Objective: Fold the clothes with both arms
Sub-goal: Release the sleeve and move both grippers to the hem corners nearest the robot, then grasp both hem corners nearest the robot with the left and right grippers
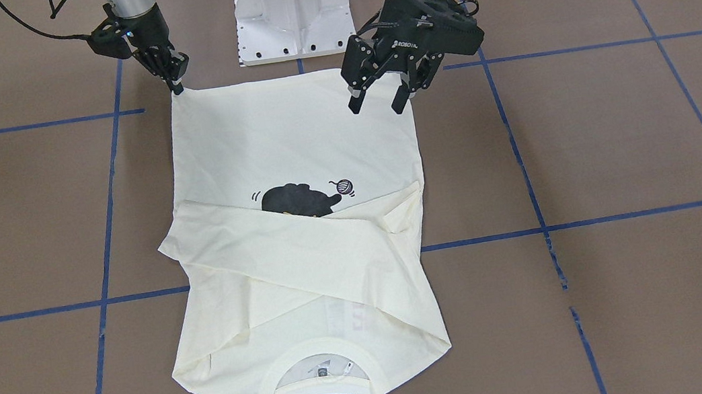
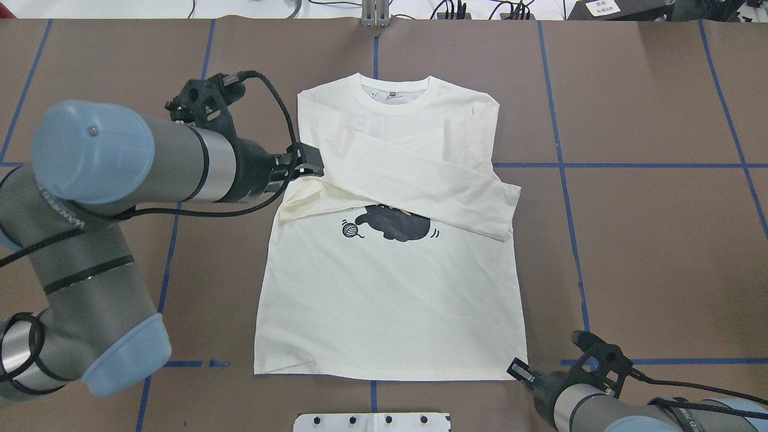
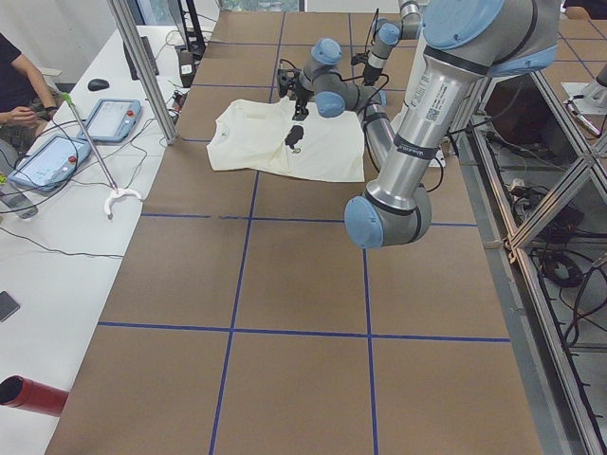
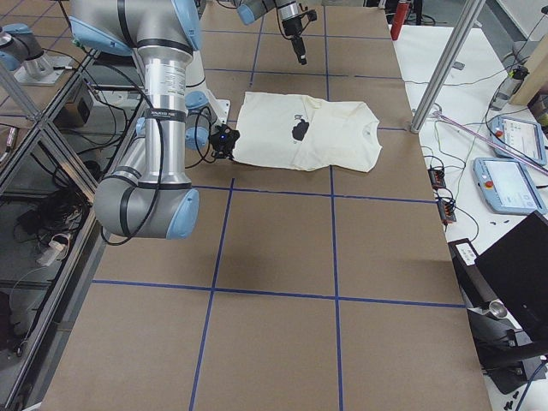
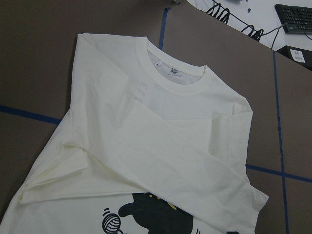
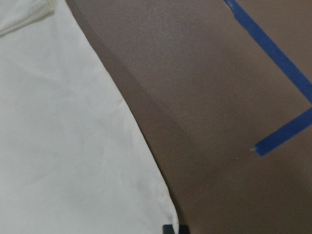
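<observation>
The cream long-sleeved T-shirt (image 1: 289,137) lies flat, print side up, on the brown table. Both sleeves are folded across the chest and partly cover the black cat print (image 2: 390,225). The neckline (image 2: 396,96) is on the far side from the robot. My left gripper (image 1: 377,109) is open and empty, hovering above the shirt's side edge by the folded sleeves; its wrist view looks down on the shirt (image 5: 146,146) from well above. My right gripper (image 1: 177,87) is down at the hem corner (image 2: 521,366) on its side, fingers together on the cloth edge (image 6: 165,214).
The white pedestal base (image 1: 292,15) stands just behind the hem. Blue tape lines (image 1: 598,219) cross the brown table. A side bench with tablets (image 3: 114,118) and a person runs along the far edge. Bare table lies on both sides of the shirt.
</observation>
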Robot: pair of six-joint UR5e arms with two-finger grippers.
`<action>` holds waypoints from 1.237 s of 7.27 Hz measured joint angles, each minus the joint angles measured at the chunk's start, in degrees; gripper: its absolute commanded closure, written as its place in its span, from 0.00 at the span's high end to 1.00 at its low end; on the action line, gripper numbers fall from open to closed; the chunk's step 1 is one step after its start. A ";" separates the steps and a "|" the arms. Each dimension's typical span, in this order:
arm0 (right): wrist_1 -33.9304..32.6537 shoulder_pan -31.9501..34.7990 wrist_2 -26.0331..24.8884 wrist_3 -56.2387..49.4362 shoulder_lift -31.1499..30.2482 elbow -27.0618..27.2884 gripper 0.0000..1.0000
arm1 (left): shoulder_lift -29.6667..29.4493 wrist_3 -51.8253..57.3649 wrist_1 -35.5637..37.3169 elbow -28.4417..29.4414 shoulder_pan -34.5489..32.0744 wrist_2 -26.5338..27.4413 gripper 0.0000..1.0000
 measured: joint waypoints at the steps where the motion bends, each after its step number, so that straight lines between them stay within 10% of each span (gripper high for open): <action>1: -0.05 -0.04 0.07 -0.01 -0.22 1.03 0.00 | 4.57 -2.93 0.79 -1.41 4.53 3.65 0.76; 9: 0.02 -0.76 -0.67 -0.93 -2.09 2.30 0.00 | 13.48 -20.71 3.85 0.15 24.38 8.80 0.56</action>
